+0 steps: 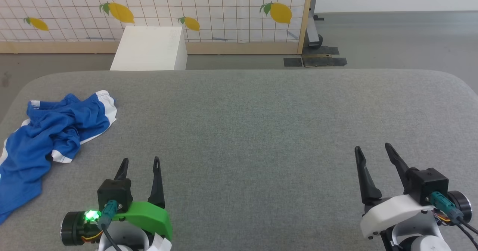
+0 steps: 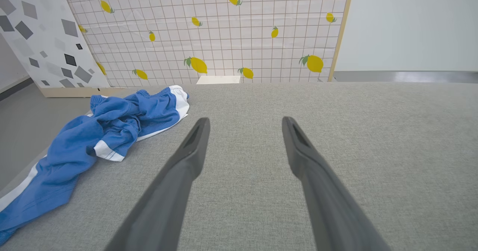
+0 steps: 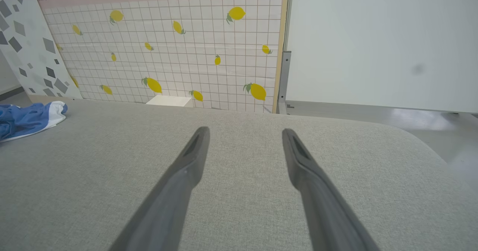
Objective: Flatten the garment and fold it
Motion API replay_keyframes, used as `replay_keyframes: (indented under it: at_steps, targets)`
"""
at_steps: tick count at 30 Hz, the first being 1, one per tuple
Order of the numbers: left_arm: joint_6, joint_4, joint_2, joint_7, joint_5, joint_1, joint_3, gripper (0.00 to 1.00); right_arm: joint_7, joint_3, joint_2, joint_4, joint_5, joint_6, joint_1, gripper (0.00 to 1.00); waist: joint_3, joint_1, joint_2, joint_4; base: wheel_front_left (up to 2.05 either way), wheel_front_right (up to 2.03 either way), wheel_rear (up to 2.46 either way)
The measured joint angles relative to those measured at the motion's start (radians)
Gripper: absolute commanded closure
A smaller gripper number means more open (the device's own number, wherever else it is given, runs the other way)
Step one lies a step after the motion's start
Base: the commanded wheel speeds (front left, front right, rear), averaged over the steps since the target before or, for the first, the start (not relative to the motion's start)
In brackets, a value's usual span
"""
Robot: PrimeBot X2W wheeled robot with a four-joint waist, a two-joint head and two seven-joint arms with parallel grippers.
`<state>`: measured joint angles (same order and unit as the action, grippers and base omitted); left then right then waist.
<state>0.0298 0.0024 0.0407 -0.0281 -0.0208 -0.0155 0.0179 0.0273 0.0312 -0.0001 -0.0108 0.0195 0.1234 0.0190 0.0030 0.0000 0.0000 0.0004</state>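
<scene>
At the left edge of the worktop [image 1: 261, 109] the garment [image 1: 52, 139] lies crumpled and touches neither arm. The left end effector [image 1: 141, 160] and the right end effector [image 1: 373, 147] hover open and empty near the front edge. Nothing looks flattened or folded yet, so the whole task is left to do.
</scene>
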Motion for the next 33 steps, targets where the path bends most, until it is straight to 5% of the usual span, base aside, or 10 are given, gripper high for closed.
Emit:
replay_keyframes:
  at_steps: [33]
  targets:
    - [0.034, -0.016, 0.000, -0.070, -0.044, 0.000, 0.021, 0.00, 0.068, 0.033, 0.000, -0.034, 0.060, 0.000, 0.003, 0.00, -0.001, 0.0000, 0.0000, 0.005, 0.00, 0.00, 0.00]
